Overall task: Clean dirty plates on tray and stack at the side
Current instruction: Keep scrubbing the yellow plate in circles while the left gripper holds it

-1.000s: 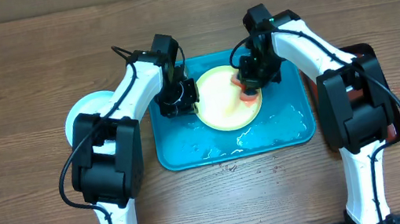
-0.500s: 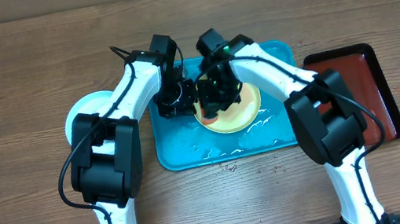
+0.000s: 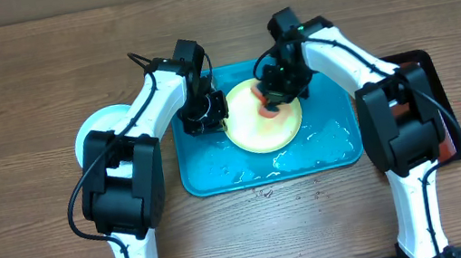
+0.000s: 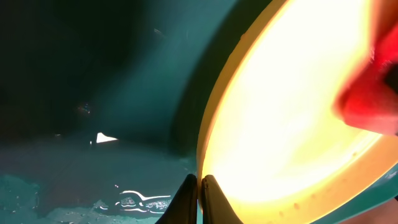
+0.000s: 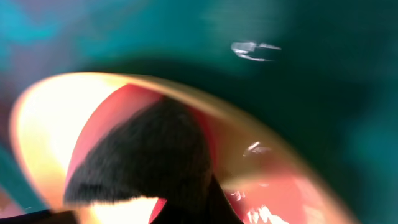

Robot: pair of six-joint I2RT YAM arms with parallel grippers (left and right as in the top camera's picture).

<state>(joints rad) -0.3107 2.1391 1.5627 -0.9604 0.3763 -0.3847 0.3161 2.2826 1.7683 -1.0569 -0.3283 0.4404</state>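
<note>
A pale yellow plate (image 3: pixel 254 130) lies on the wet teal tray (image 3: pixel 217 163). My left gripper (image 3: pixel 221 112) is shut on the plate's left rim; in the left wrist view the fingertips (image 4: pixel 200 186) pinch the rim of the plate (image 4: pixel 286 118). My right gripper (image 3: pixel 278 94) is shut on a red sponge (image 3: pixel 269 108) with a dark scrub side and presses it on the plate's upper middle. The right wrist view is blurred and shows the sponge (image 5: pixel 143 155) against the plate (image 5: pixel 43 118). A light cyan plate (image 3: pixel 92 131) lies on the table left of the tray. No other plate is in view.
A dark red-brown tray (image 3: pixel 436 107) with a black rim sits at the right, partly under my right arm. Water and foam streak the tray's front part (image 3: pixel 307 150). The table is bare wood around it.
My right gripper swept the sponge from the plate's right side to its left side, then back to the upper middle. My left gripper has kept its hold on the rim.
</note>
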